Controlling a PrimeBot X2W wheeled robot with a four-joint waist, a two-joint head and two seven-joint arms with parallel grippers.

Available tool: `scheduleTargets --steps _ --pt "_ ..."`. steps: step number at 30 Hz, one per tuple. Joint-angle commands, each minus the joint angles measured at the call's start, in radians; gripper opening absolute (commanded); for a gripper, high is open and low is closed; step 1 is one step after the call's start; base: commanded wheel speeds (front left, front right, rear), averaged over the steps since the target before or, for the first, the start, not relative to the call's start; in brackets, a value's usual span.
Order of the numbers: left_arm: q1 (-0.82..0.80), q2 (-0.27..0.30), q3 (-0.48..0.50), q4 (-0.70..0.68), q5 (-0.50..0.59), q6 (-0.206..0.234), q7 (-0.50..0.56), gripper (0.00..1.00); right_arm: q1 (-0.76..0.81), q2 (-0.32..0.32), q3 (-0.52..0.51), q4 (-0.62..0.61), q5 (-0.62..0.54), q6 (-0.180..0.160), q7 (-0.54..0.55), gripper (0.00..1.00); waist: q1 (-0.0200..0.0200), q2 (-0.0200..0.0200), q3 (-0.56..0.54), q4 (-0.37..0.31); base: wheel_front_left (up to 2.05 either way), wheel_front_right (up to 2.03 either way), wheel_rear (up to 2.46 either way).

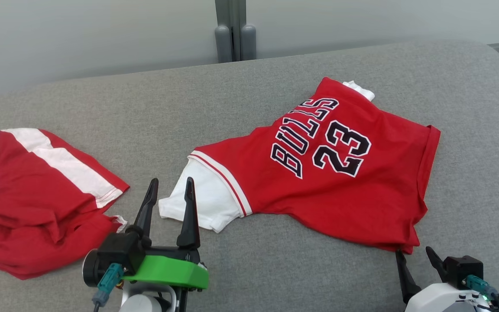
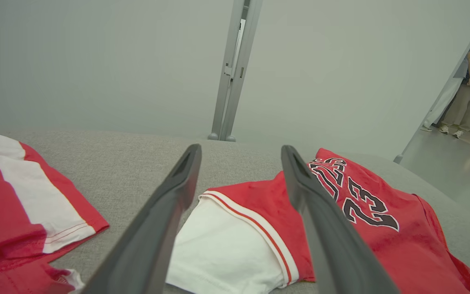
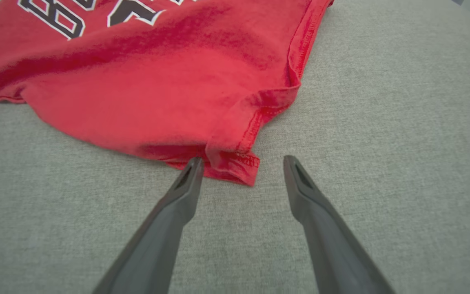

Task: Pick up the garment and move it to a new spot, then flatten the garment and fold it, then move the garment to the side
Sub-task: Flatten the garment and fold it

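The jersey (image 1: 340,182) hid most of its far sleeve (image 1: 359,89); left gripper (image 1: 171,180) and right gripper (image 1: 414,251) gaped wide, empty

red bulls 23 jersey (image 1: 345,173) – white sleeve, lying spread, slightly rumpled.

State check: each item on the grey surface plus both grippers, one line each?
Bulls jersey: spread print-up, unfolded, hem corner bunched.
Red white-striped garment: crumpled, apart from the jersey.
Left gripper: open, empty, by the white sleeve.
Right gripper: open, empty, at the jersey's hem corner.
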Motion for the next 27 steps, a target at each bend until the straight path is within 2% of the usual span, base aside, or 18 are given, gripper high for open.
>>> scheduleTargets --steps 1,17,27 --pt "-0.018 0.005 -0.002 0.001 -0.005 0.0 0.0 1.0 -0.013 0.007 -0.002 0.007 -0.005 -0.001 0.007 1.0 0.0 0.0 0.003 -0.002 0.0 0.0 0.0" --pt "-0.035 0.005 0.0 0.011 -0.004 0.008 0.0 1.0 -0.105 -0.018 0.042 0.116 -0.058 -0.001 -0.02 1.0 0.0 0.0 0.025 0.034 0.0 0.0 0.0" --pt "-0.021 0.005 0.007 0.024 -0.005 0.005 0.0 1.0 -0.078 -0.016 0.08 0.067 -0.037 -0.001 -0.047 1.0 0.0 0.0 0.012 0.013 0.0 0.0 0.0"
